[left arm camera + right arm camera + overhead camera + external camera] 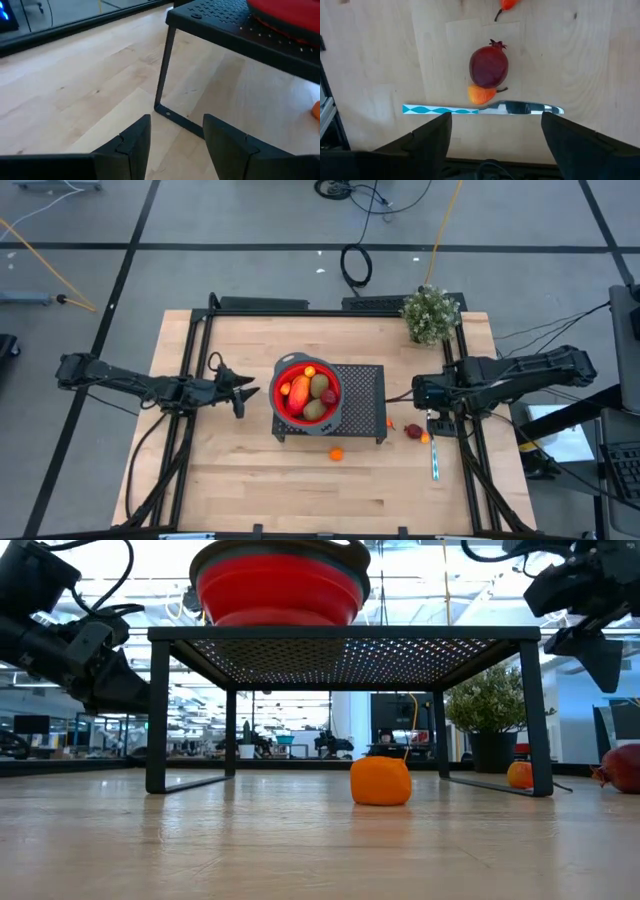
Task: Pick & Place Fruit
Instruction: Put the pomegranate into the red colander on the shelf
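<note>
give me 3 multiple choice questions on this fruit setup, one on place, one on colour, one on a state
1. Where does the red bowl stand?
A. on the black mesh stand
B. on the bare table
C. beside the potted plant

2. What colour is the small ball on the table in front of the stand?
A. green
B. orange
C. blue

3. How is the right end effector?
A. shut on the knife
B. shut on the dark red fruit
C. open, holding nothing

Answers: 1 A, the high view shows it on the mesh; 2 B, the low view shows it orange; 3 C, its fingers stand wide apart above the knife.
</note>
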`<state>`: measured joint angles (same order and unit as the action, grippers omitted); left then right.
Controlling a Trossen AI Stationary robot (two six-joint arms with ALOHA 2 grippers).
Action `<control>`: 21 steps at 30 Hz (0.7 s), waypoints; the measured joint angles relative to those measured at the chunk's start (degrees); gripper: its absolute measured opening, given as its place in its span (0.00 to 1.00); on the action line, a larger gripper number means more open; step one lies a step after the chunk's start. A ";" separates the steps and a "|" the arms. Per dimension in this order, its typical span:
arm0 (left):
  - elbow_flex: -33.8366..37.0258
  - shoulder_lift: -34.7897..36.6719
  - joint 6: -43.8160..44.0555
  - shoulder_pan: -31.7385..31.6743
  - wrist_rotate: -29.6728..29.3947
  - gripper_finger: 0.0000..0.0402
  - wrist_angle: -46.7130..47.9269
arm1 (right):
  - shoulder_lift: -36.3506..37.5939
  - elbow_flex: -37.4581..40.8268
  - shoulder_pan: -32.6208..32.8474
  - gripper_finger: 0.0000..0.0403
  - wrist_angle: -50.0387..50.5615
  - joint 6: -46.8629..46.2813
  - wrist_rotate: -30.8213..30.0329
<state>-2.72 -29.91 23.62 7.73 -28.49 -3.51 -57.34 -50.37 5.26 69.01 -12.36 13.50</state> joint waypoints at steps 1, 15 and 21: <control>0.00 0.00 -1.60 0.00 -0.02 0.45 -0.08 | -0.38 0.00 0.00 0.75 0.00 0.01 0.00; 0.00 0.18 -18.47 -0.04 -0.10 0.45 -13.72 | -1.68 0.00 0.00 0.73 -1.00 0.04 -0.19; 0.00 3.85 -19.07 -0.04 -0.02 0.45 -14.01 | -1.68 0.02 0.00 0.73 -1.73 0.04 -0.20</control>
<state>-2.72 -26.06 4.55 7.68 -28.51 -17.53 -59.02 -50.35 5.26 67.29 -12.32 13.30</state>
